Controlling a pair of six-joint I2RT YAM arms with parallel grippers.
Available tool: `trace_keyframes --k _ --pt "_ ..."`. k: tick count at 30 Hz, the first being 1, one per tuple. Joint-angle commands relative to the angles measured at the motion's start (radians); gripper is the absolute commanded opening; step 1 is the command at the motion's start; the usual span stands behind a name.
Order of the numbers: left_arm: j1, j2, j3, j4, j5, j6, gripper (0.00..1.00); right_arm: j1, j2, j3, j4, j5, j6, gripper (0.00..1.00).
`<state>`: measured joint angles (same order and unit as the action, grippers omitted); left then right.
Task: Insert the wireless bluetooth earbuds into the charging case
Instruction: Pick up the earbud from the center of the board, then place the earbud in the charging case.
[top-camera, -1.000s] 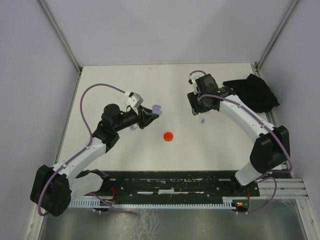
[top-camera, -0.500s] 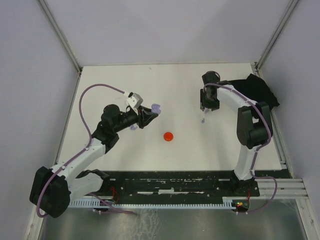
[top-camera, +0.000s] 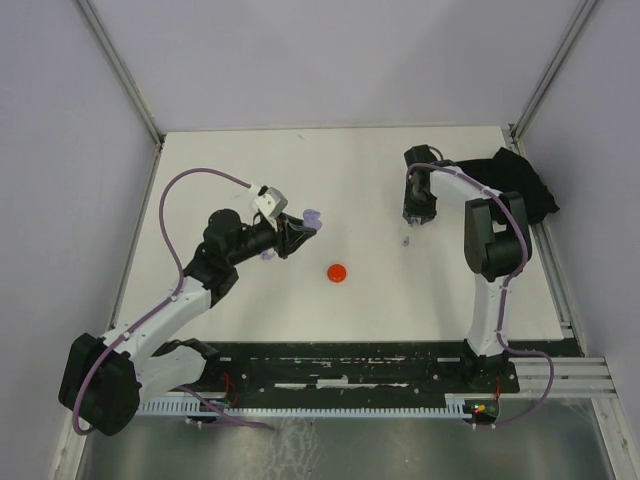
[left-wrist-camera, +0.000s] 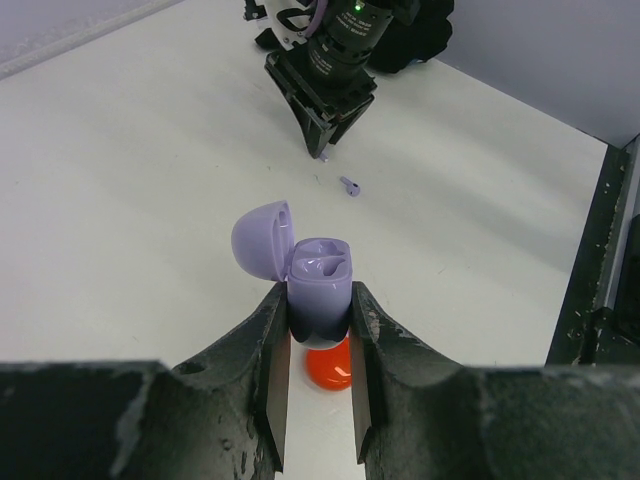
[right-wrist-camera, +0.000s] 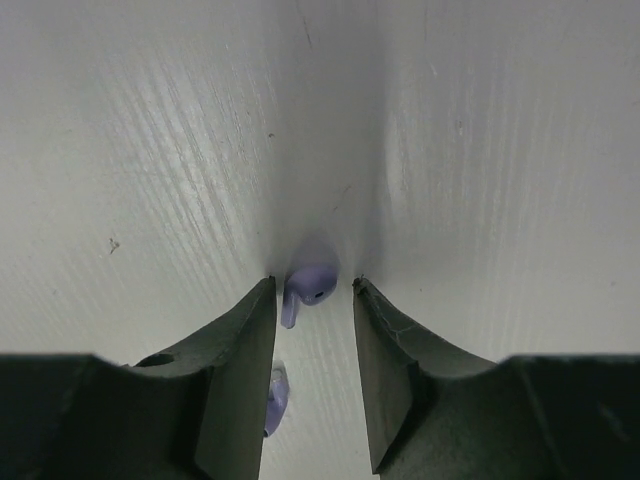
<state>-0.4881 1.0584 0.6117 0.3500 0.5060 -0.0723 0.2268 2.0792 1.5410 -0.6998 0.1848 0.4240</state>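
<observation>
My left gripper (left-wrist-camera: 318, 296) is shut on the open lilac charging case (left-wrist-camera: 320, 272) and holds it above the table, its lid (left-wrist-camera: 262, 238) flipped back to the left. In the top view the case (top-camera: 312, 217) sticks out of the left gripper (top-camera: 298, 230). My right gripper (right-wrist-camera: 312, 283) points straight down, open, its tips at the table on either side of a lilac earbud (right-wrist-camera: 312, 280). A second lilac earbud (right-wrist-camera: 276, 396) lies just in front, partly hidden by the left finger. It also shows in the top view (top-camera: 405, 242) and the left wrist view (left-wrist-camera: 349, 186).
A red round disc (top-camera: 337, 272) lies mid-table, right under the held case (left-wrist-camera: 330, 366). A black cloth (top-camera: 512, 185) is bunched at the right edge behind the right arm. A small lilac piece (top-camera: 267, 255) lies by the left arm's wrist.
The right arm has folded in and turned its gripper straight down over the earbuds, lowering to the table. The left arm holds the case almost still.
</observation>
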Motion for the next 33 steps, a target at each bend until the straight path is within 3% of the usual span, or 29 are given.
trace_keyframes --k 1,15,25,33 --pt "-0.007 -0.02 0.016 0.032 -0.014 0.039 0.03 -0.006 0.027 0.053 0.006 0.009 0.021 0.44" --pt "-0.01 -0.014 0.005 0.064 -0.016 0.013 0.03 -0.005 -0.007 0.008 0.015 -0.012 0.01 0.28" --pt "-0.012 0.0 -0.01 0.122 0.008 -0.018 0.03 0.048 -0.274 -0.151 0.089 -0.037 0.037 0.22" --pt "-0.014 0.014 -0.022 0.199 0.04 -0.066 0.03 0.184 -0.548 -0.245 0.15 0.03 0.085 0.21"
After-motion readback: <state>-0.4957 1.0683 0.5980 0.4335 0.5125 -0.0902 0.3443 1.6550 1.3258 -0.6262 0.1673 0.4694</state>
